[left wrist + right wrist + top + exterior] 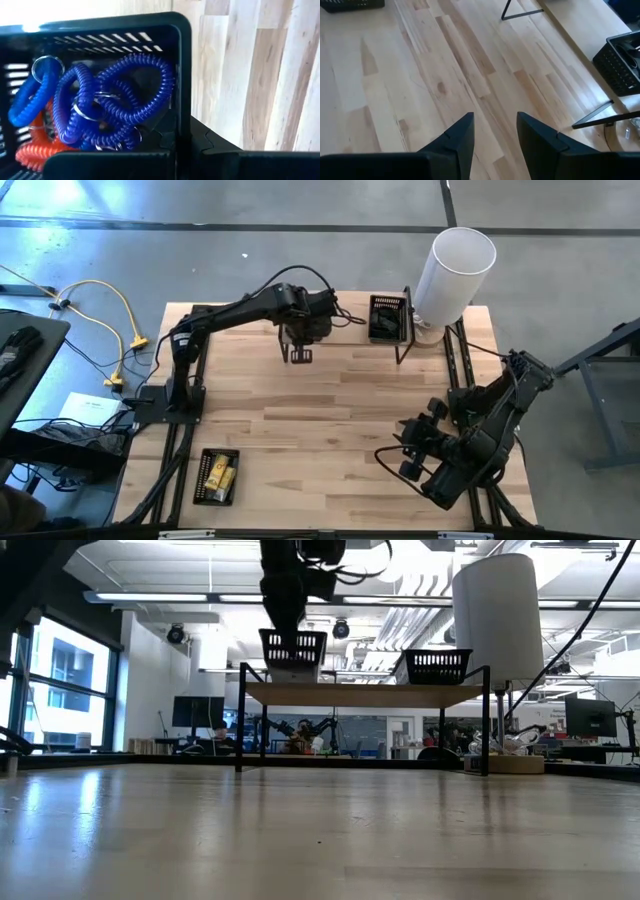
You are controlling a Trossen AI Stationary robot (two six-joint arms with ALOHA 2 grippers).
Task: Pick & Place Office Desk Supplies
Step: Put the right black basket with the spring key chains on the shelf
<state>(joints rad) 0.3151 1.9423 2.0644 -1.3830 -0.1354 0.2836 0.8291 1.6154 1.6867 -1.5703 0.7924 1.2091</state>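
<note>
The left gripper [300, 340], fingers together on the rim of the tray [182, 75] of blue coil loops [125, 92], is clear of the tangled coils.

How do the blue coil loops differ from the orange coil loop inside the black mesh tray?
There are several blue coil loops, while only one orange coil loop shows. The blue loops lie on top, in plain sight; the orange loop sits underneath, mostly covered. Both are spiral cords inside the same black mesh tray.
</note>
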